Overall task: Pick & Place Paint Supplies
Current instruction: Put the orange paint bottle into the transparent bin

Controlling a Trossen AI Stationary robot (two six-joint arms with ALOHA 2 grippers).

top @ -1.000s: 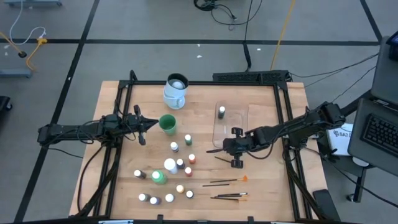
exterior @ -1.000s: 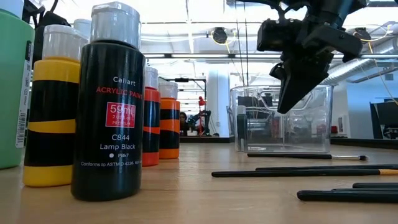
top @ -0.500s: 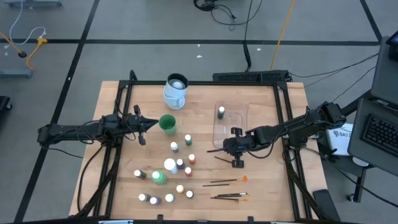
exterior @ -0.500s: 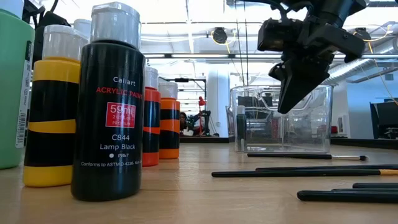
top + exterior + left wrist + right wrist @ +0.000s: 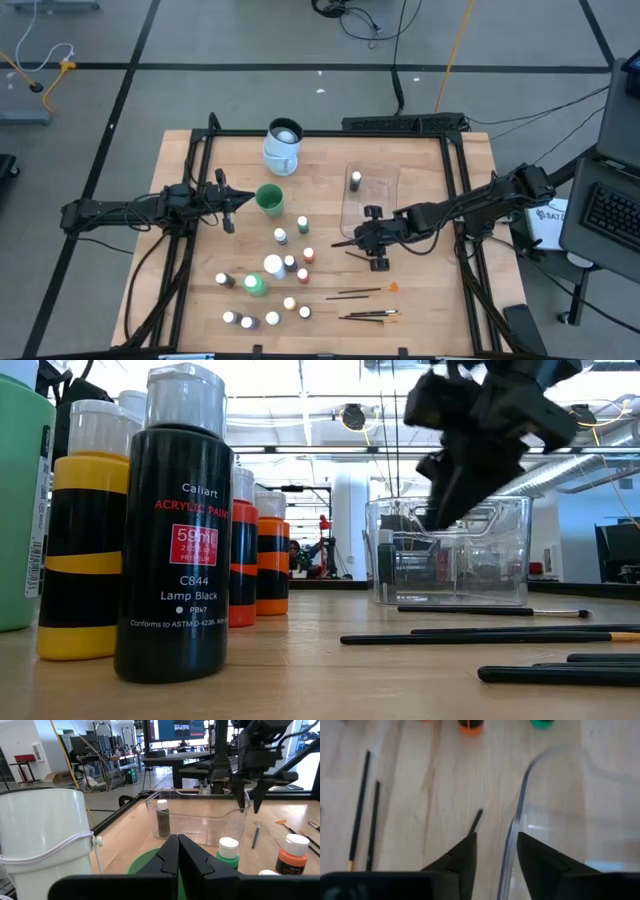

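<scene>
Many small white-capped paint bottles (image 5: pixel 285 265) stand on the wooden table at the near left, and a larger green bottle (image 5: pixel 255 285) stands among them. Thin dark brushes (image 5: pixel 368 292) lie flat at the near right. One of them (image 5: pixel 345 242) (image 5: pixel 476 820) lies just outside the clear tub (image 5: pixel 372 195). My right gripper (image 5: pixel 368 240) (image 5: pixel 495 837) hangs open over the tub's near left corner and holds nothing; the tub's rim (image 5: pixel 512 835) shows below the gap. My left gripper (image 5: pixel 232 203) (image 5: pixel 178 840) is shut and level at the table's left, beside a green cup (image 5: pixel 268 198).
One small bottle (image 5: pixel 356 180) (image 5: pixel 162 817) stands inside the tub. A white-and-pale-blue mug (image 5: pixel 283 145) stands at the far side of the table. Black frame rails (image 5: pixel 455 200) run along the table's left and right edges. Bare wood lies between the tub and the mug.
My right gripper has opened and tipped a little above the tub's near left corner, shifting slightly toward the table's left; the low view shows it blurred. The brushes and bottles have stayed where they were.
</scene>
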